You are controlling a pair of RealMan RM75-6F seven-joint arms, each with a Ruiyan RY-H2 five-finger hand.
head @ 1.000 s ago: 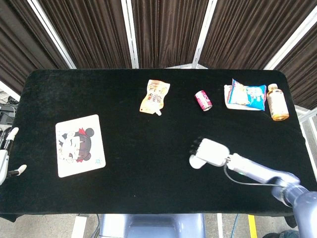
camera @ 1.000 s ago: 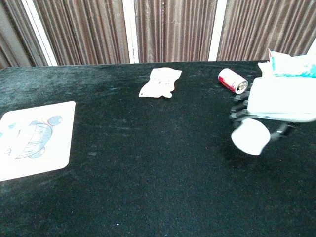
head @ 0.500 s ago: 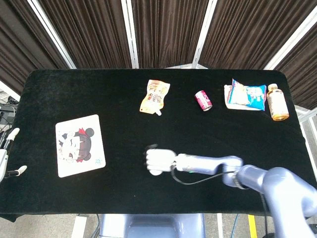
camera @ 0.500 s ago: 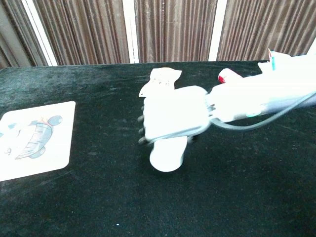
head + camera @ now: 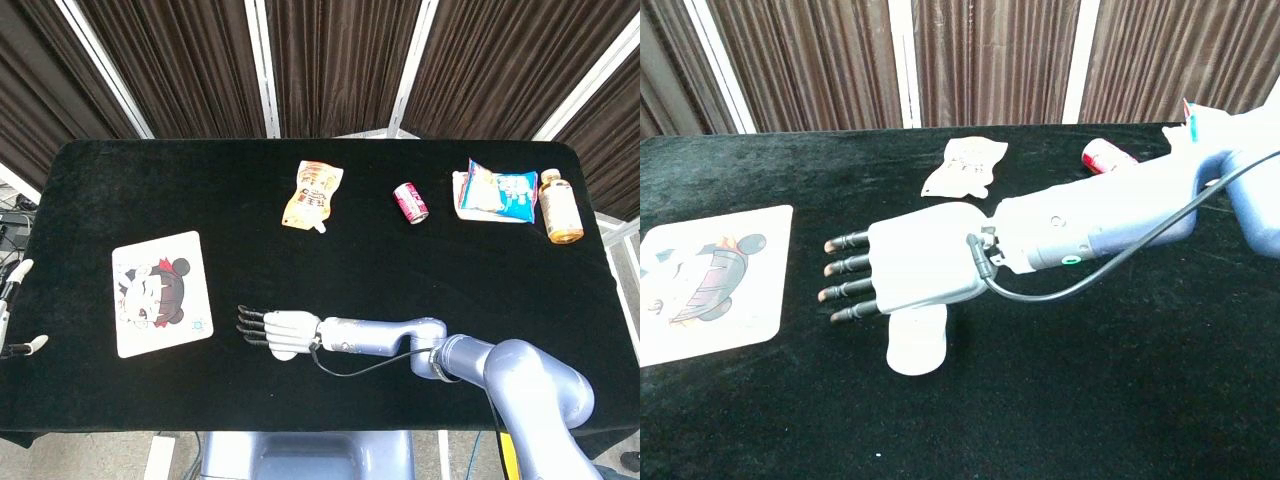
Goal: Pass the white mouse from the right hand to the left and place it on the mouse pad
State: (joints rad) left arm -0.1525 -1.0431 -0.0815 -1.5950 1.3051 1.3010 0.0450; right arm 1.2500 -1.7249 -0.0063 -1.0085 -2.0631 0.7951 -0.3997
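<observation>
Off the counter (image 5: pixel 400 260) at 9 o'clock, at the frame's far edge: left robot hand (image 5: pixel 12 310), mostly cut off, two pale fingertips spread wide with nothing seen between them.

On the black counter at 9 o'clock: cartoon-print mouse pad (image 5: pixel 160 293), flat and bare.

Just toward 4 o'clock from the pad, near the counter's 6 o'clock edge: right robot hand (image 5: pixel 280 332), palm down, dark-tipped fingers (image 5: pixel 845 266) stretched straight toward the pad and apart from it. Tucked under the palm and touching it: white mouse (image 5: pixel 918 342), its rounded end sticking out below the hand in the chest view. Hand open, not gripping the mouse; thumb hidden. Cannot tell whether the mouse touches the cloth.

At 12 o'clock: orange drink pouch (image 5: pixel 313 196), lying flat. At 1 o'clock: red can (image 5: pixel 410 202) on its side. At 2 o'clock: blue-and-white snack bag (image 5: pixel 495 192), with an amber drink bottle (image 5: pixel 560 206) just beside it toward the edge.
</observation>
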